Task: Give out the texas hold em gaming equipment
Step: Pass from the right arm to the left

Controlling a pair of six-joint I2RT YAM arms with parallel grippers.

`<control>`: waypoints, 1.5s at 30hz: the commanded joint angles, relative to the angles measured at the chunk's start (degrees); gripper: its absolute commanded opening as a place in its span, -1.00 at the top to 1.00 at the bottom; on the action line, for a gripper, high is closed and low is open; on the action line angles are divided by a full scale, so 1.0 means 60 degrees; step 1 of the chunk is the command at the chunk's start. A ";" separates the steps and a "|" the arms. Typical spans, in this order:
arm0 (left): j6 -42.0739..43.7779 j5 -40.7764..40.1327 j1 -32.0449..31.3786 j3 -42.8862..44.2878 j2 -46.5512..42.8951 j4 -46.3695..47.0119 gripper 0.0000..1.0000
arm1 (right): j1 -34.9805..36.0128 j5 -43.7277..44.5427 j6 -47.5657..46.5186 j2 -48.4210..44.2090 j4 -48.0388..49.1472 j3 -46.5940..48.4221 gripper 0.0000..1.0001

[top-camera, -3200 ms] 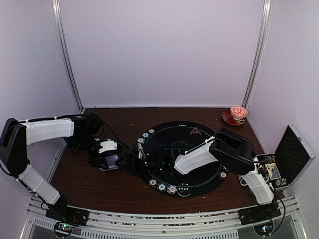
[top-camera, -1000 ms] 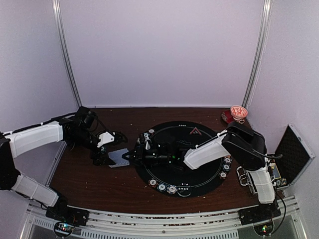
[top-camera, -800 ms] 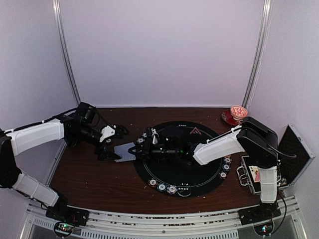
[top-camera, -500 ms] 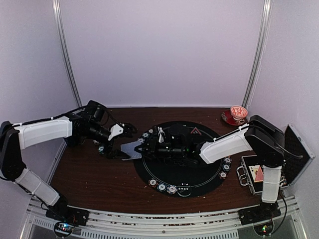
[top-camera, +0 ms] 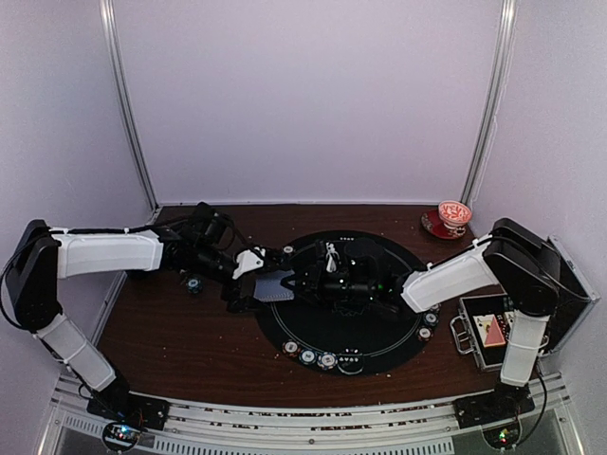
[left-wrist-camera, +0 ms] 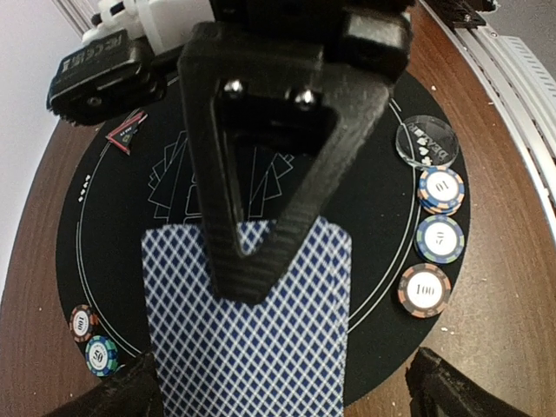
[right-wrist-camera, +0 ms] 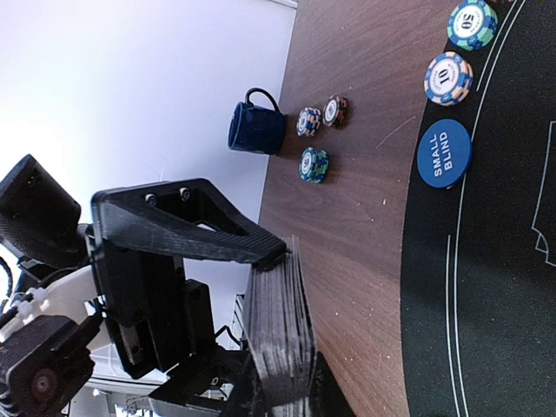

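Right gripper point(right-wrist-camera: 291, 326) clamps one deck point(left-wrist-camera: 252, 347), left gripper point(top-camera: 251, 286) gapes wide; chips point(left-wrist-camera: 439, 236) read 10, 50, 100; one disc point(right-wrist-camera: 443, 153), SMALL BLIND.

We record the top camera high on the near side, looking down and toward the far side over the whole table point(top-camera: 171, 351). Both wrist cameras sit close and share the card deck point(left-wrist-camera: 261, 365) and black mat point(left-wrist-camera: 373, 208): left from above, right edge-on.
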 commanded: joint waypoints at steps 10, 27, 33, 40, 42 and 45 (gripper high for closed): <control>-0.1004 -0.0292 -0.0319 0.0516 0.0947 0.1328 -0.96 | -0.0288 -0.0173 0.0116 -0.0631 0.0940 -0.0708 1.00; -0.1467 -0.0684 -0.0588 0.0422 0.1089 0.1731 -0.74 | -0.0283 -0.0471 0.0482 0.0273 0.1411 -0.0372 1.00; -0.1273 -0.0663 -0.0599 0.0395 0.1173 0.1526 -0.85 | -0.0286 -0.0486 0.0547 0.0263 0.1506 -0.0362 1.00; -0.1278 -0.0798 -0.0605 0.0446 0.1376 0.1482 -0.95 | -0.0282 -0.0529 0.0551 0.0268 0.1536 -0.0297 1.00; -0.1280 -0.0814 -0.0615 0.0445 0.1394 0.1482 -0.91 | -0.0288 -0.0528 0.0581 0.0272 0.1557 -0.0298 1.00; -0.1292 -0.0816 -0.0609 0.0456 0.1383 0.1482 -0.82 | -0.0280 -0.0517 0.0558 0.0289 0.1528 -0.0246 1.00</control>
